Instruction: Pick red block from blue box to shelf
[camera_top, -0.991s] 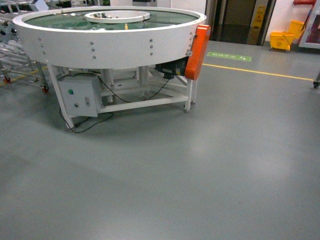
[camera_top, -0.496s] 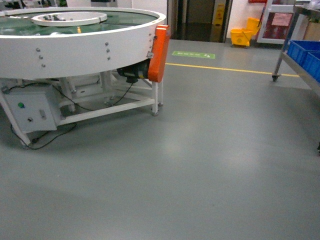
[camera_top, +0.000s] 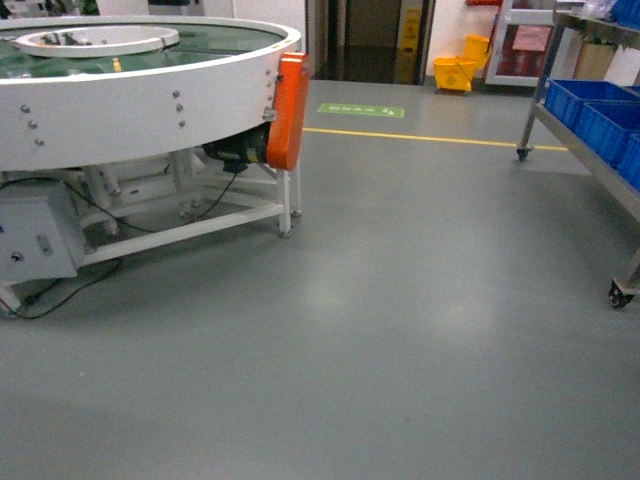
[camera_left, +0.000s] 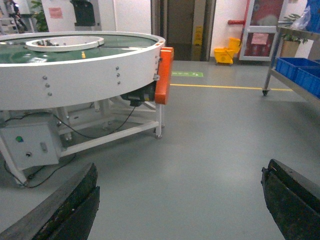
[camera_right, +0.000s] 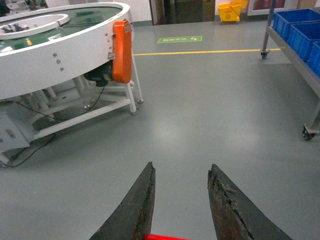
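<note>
Only a thin strip of the red block (camera_right: 167, 237) shows at the bottom edge of the right wrist view, wedged deep between the two dark fingers of my right gripper (camera_right: 182, 165), which is shut on it. My left gripper (camera_left: 180, 167) hangs over bare grey floor, wide open and holding nothing. The shelf (camera_top: 590, 160), a steel rack on casters, stands at the right edge of the head view; the same shelf (camera_right: 295, 60) appears in the right wrist view. The blue box is out of view. Neither gripper shows in the head view.
A big white round conveyor table (camera_top: 130, 100) with an orange guard (camera_top: 287, 110) and a grey control box (camera_top: 35, 235) fills the left. Bright blue crates (camera_top: 590, 110) sit on the rack. A yellow mop bucket (camera_top: 455, 72) stands by the far doorway. Grey floor lies between.
The head view has swung right: the round table slid left in the frame, and the steel rack with its blue crates came in at the right edge.
</note>
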